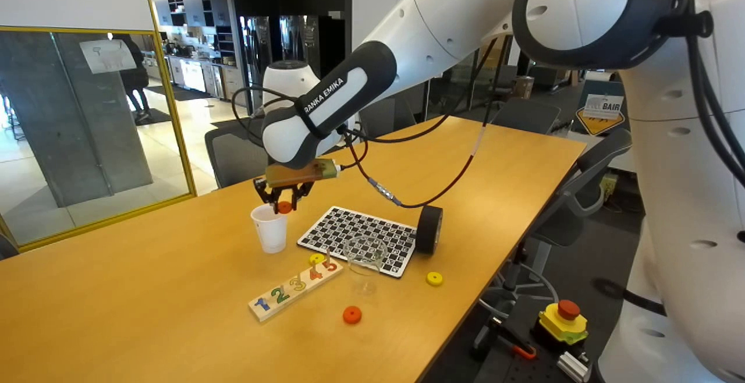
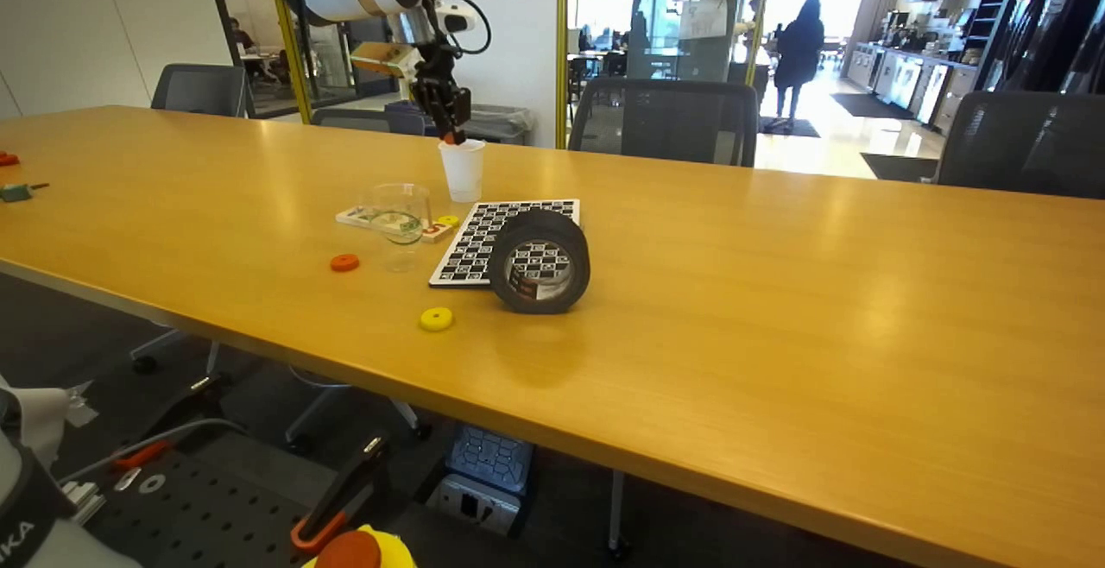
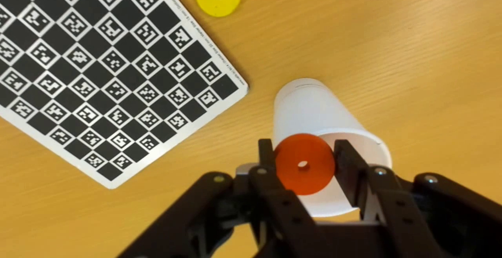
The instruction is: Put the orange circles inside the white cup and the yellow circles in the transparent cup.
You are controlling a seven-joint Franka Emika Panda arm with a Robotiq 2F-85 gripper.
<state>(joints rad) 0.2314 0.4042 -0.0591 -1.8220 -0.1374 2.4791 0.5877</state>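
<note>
Hanging at the rim of a small white cup (image 1: 271,233), the robot's black gripper (image 1: 285,208) holds an orange circle (image 3: 304,154), its two fingers (image 3: 266,154) clamped on opposite edges of the disc. From where I stand, I cannot tell whether the disc is wholly over the opening. It is round, with a small hole through the middle, and I judge it light, stiff and hard to break, its smooth curved edge the slippery part; the surest hold is across its widest line, as now. The cup looks thin-walled and light, so a bump could tip it.

A second orange circle (image 1: 351,315) lies flat on the table (image 1: 145,290), near a clear cup (image 2: 400,205) that stands upright; glass or plastic, I cannot tell. One yellow circle (image 1: 434,279) lies in the open, with room for fingers around it. Another yellow circle (image 1: 316,259) lies between a wooden number board (image 1: 290,290) and a checkered board (image 1: 346,226), where I expect a tighter reach. These loose discs sit low, so I would come straight down and pinch their sides close to the tabletop, without pressing
</note>
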